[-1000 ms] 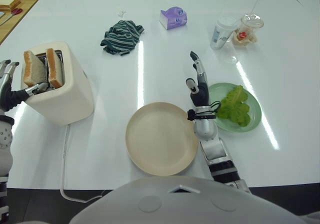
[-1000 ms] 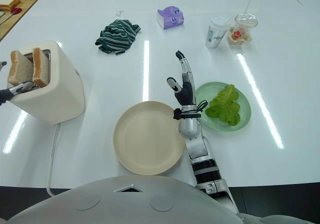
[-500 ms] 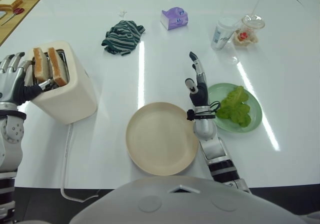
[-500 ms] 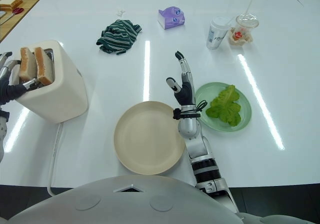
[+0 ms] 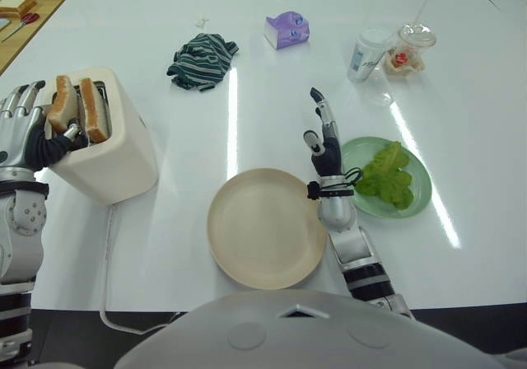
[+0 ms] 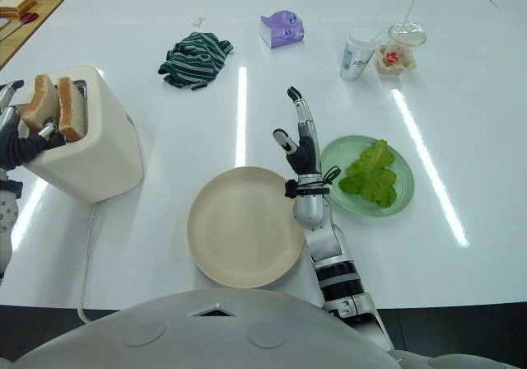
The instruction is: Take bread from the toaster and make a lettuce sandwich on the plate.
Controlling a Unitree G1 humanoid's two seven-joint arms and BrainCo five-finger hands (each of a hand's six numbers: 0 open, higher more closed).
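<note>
Nearest us the beige plate (image 5: pixel 265 227) lies on the white tabletop (image 5: pixel 461 114). Just beside its right rim our right hand (image 5: pixel 326 144) stands on edge, fingers stretched out and loose, gripping nothing. It sits between the plate and the green dish (image 5: pixel 416 198), which carries the lettuce (image 5: pixel 387 175). At the left, the toaster (image 5: pixel 111 156) stands with its cord trailing toward us. Two slices stick up from its slots. Our left hand (image 5: pixel 23 134) clasps the left slice (image 5: pixel 62 105), fingers on its outer side and thumb on its inner side, and that slice tilts outward. The right slice (image 5: pixel 94 110) stands just beside it. Farther back lie a striped cloth (image 5: pixel 202 58), a purple pack (image 5: pixel 286 30), a cup (image 5: pixel 366 53) and a lidded cup (image 5: pixel 409 49).
</note>
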